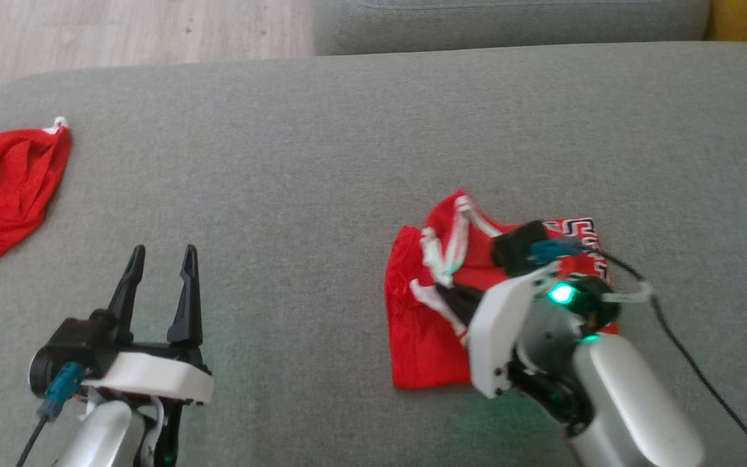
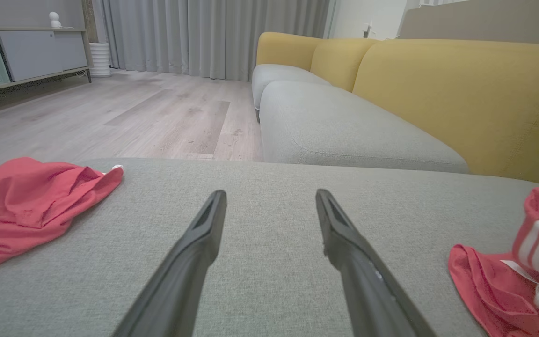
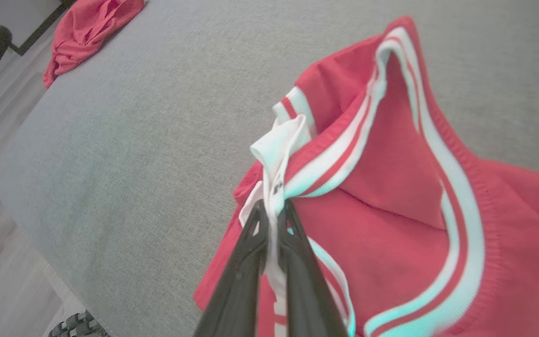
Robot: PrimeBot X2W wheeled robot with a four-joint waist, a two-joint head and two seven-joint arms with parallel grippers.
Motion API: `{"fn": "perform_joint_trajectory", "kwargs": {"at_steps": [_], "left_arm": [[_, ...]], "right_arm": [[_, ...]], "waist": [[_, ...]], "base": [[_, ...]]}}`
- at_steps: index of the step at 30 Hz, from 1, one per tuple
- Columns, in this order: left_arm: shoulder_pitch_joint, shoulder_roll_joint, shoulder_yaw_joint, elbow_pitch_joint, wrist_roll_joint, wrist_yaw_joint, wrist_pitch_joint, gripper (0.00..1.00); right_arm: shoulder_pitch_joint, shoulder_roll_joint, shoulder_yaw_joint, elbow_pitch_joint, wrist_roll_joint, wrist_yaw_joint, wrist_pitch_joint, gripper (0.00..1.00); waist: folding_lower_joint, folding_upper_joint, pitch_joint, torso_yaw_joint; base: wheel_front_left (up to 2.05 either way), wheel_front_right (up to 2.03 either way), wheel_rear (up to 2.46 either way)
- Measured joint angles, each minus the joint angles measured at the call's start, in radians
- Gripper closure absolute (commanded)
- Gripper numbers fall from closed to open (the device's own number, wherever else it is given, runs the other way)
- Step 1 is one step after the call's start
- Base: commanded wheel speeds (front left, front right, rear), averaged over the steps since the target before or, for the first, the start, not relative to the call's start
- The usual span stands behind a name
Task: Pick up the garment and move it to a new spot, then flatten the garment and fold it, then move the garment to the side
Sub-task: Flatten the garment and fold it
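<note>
Grey sofa cushion [image 1: 347,130] stretching wide, and the red striped garment [image 1: 415,337] is lying bunched on its right side. The right jaws are clamping its white trim [image 3: 276,150] between their tips (a thin bite, by the look), so the folding is under way. The left jaws are standing apart, empty, well off to the left. The next move is calling for a steady release of the trim.

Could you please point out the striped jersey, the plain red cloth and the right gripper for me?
striped jersey [image 1: 420,324], head view, lower-left red mesh.
plain red cloth [image 1: 4,188], head view, crumpled middle.
right gripper [image 3: 274,207], right wrist view, between fingertips pinching white trim.
</note>
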Motion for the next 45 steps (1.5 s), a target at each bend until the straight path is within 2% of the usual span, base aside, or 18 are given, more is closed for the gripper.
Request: {"fn": "perform_joint_trajectory", "kwargs": {"at_steps": [6,7,8,12,14,17,19,23,25,28,29,30,35,38,40,41,45], "left_arm": [[-0.005,-0.003,-0.007,0.012,0.0,-0.004,0.0,0.0],[-0.006,-0.003,-0.007,0.013,0.0,-0.004,0.0,0.0],[-0.008,-0.004,-0.007,0.013,0.0,-0.004,0.0,0.0],[-0.014,-0.003,-0.006,0.017,0.0,-0.003,0.0,0.0],[-0.014,-0.003,-0.005,0.019,0.0,-0.003,0.0,0.0],[-0.014,-0.001,-0.002,0.018,-0.001,0.0,0.0,0.0],[-0.013,0.0,0.0,0.017,-0.002,0.005,-0.001,0.0],[-0.004,0.003,0.002,0.011,-0.003,0.006,-0.002,0.0],[0.0,0.004,0.002,0.009,-0.003,0.006,-0.002,0.0],[0.0,0.005,0.002,0.006,-0.003,0.006,-0.002,0.0],[0.0,0.005,0.002,0.005,-0.003,0.006,-0.002,0.0],[0.0,0.005,0.002,0.005,-0.003,0.006,-0.002,0.0],[-0.002,0.008,0.001,0.003,-0.003,0.005,-0.002,0.0],[-0.007,0.009,0.0,0.004,-0.003,0.004,-0.002,0.0],[-0.014,0.009,-0.002,0.007,-0.003,0.004,-0.002,0.0],[-0.023,0.009,-0.003,0.008,-0.003,0.0,-0.002,0.0],[-0.034,0.007,-0.01,0.016,-0.003,-0.004,-0.002,0.0]], "right_arm": [[-0.068,0.0,0.1,0.127,0.048,0.0,-0.035,1.0],[-0.073,0.0,0.106,0.141,0.052,0.0,-0.041,0.29],[-0.076,-0.001,0.109,0.152,0.059,0.0,-0.043,0.0],[-0.075,-0.002,0.129,0.124,0.187,0.0,-0.076,0.0],[-0.075,-0.002,0.13,0.059,0.273,0.0,-0.084,0.0],[-0.074,-0.001,0.1,-0.051,0.295,0.0,-0.084,0.0],[-0.071,-0.002,0.031,-0.124,0.262,0.0,-0.082,0.0],[-0.022,-0.013,-0.159,-0.232,0.109,0.0,-0.094,0.0],[0.025,-0.021,-0.232,-0.242,0.031,0.0,-0.114,0.0],[0.088,-0.037,-0.269,-0.214,-0.071,0.0,-0.169,0.0],[0.102,-0.038,-0.267,-0.192,-0.098,0.0,-0.191,0.05],[0.114,-0.039,-0.255,-0.166,-0.124,0.0,-0.215,1.0],[0.138,-0.028,-0.101,0.013,-0.176,0.0,-0.284,1.0],[0.124,-0.011,0.021,0.12,-0.164,0.0,-0.301,1.0],[0.095,-0.005,0.111,0.188,-0.124,0.0,-0.302,1.0],[0.052,-0.005,0.195,0.232,-0.046,0.0,-0.315,1.0],[-0.052,-0.006,0.347,0.265,0.103,0.0,-0.346,1.0]], "waist": [[0.0,0.0,0.005,0.025],[0.0,0.0,0.006,0.028],[0.0,0.0,0.007,0.03],[0.0,0.0,0.005,0.028],[0.0,0.0,0.002,0.023],[0.0,0.0,-0.005,0.01],[0.0,0.0,-0.01,0.0],[0.0,0.0,-0.017,-0.016],[0.0,0.0,-0.017,-0.021],[0.0,0.0,-0.011,-0.024],[0.0,0.0,-0.008,-0.024],[0.0,0.0,-0.005,-0.024],[0.0001,0.0,0.01,-0.02],[0.0001,0.0,0.018,-0.016],[0.0001,0.0,0.021,-0.011],[0.0001,0.0,0.024,-0.005],[0.0001,0.0,0.025,0.011]], "base": [[0.0,0.0,0.0],[0.0,0.0,0.0],[0.0,0.0,0.0],[0.0,0.0,0.0],[0.0,0.0,0.0],[0.0,0.0,0.0],[0.0,0.0,0.0],[0.0,0.0,0.0],[0.0,0.0,0.0],[0.0,0.0,0.0],[0.0,0.0,0.0],[0.0,0.0,0.0],[0.0,0.0,0.0],[0.0,0.0,0.0],[0.0,0.0,0.0],[0.0,0.0,0.0],[0.0,0.0,0.0]]}}
